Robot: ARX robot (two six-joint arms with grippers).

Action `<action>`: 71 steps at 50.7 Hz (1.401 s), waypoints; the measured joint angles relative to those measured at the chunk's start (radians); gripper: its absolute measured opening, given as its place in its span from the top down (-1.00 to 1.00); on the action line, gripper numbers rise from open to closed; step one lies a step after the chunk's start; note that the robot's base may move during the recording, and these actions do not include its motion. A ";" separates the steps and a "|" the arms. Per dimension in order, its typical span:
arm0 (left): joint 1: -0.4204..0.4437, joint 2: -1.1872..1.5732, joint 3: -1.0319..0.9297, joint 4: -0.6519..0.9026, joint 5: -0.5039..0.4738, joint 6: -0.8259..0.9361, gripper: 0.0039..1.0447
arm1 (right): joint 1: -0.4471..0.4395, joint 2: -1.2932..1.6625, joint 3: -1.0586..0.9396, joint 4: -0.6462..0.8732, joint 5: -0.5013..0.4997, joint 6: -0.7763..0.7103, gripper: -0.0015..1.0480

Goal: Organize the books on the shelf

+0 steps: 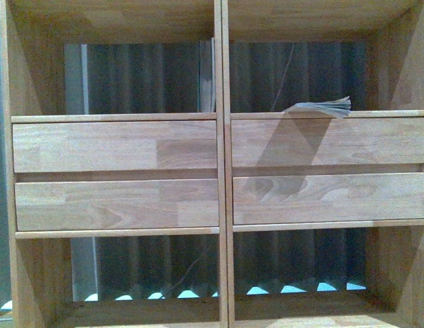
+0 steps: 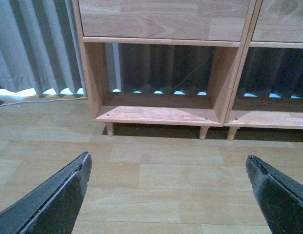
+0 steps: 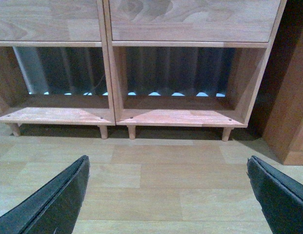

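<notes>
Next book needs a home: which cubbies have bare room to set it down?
Both bottom cubbies, under the drawers, are bare: lower left cubby and lower right cubby. The upper left cubby is free except for a thin book upright against the central divider. The upper right cubby is most taken: a flat book lies at its front edge.

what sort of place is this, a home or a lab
Likely a furnished indoor room, home or mock-up, hard to tell: a large light-wood cubby shelf with drawer fronts stands on pale wood-plank flooring, with grey pleated curtains behind it.
</notes>
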 joint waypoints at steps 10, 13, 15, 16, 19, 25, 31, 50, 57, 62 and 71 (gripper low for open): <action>0.000 0.000 0.000 0.000 0.000 0.000 -0.86 | 0.000 0.000 0.000 0.000 0.000 0.000 -0.86; 0.000 0.000 0.000 0.000 0.000 0.000 -0.86 | 0.000 0.000 0.000 0.000 0.000 0.000 -0.86; 0.000 0.000 0.000 0.000 0.000 0.000 -0.86 | 0.000 0.000 0.000 0.000 0.000 0.000 -0.86; 0.000 0.000 0.000 0.000 0.000 0.000 -0.86 | 0.000 0.000 0.000 0.000 0.000 0.000 -0.86; 0.000 0.000 0.000 0.000 0.000 0.000 -0.86 | 0.000 0.000 0.000 0.000 0.000 0.000 -0.86; 0.000 0.000 0.000 0.000 0.000 0.000 -0.86 | 0.000 0.000 0.000 0.000 0.000 0.000 -0.86; 0.000 0.000 0.000 0.000 0.000 0.000 -0.86 | 0.000 0.000 0.000 0.000 0.000 0.000 -0.86; 0.000 0.000 0.000 0.000 0.000 0.000 -0.86 | 0.000 0.000 0.000 0.000 0.000 0.000 -0.86; 0.000 0.000 0.000 0.000 0.000 0.000 -0.86 | 0.000 0.000 0.000 0.000 0.000 0.000 -0.86; 0.000 0.000 0.000 0.000 0.000 0.000 -0.86 | 0.000 0.000 0.000 0.000 0.000 0.000 -0.86; 0.000 0.000 0.000 0.000 0.000 0.000 -0.86 | 0.000 0.000 0.000 0.000 0.000 0.000 -0.86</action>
